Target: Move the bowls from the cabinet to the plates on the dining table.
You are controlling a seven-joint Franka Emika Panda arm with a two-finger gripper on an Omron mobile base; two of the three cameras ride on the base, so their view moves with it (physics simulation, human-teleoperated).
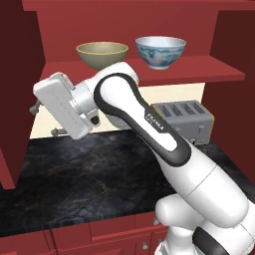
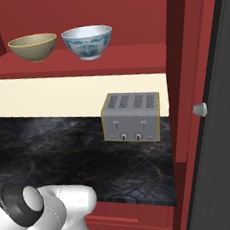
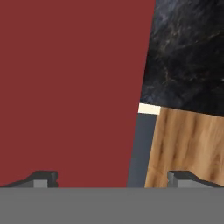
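Two bowls sit side by side on the red shelf (image 1: 199,69) of the open cabinet (image 1: 124,30), apart, both upright: olive-tan bowl (image 1: 102,54) left, blue-patterned white bowl (image 1: 161,51) right. Under the shelf, a grey toaster (image 1: 184,119) stands on the black marbled table (image 1: 89,169) vs. cream back wall. Arm bends left below the shelf; tool (image 3: 113,179) points at a red cabinet panel w/ table edge and wood floor beside it. Tool fingertips (image 3: 43,178) spread wide, nothing btwn them, well short of the bowls.
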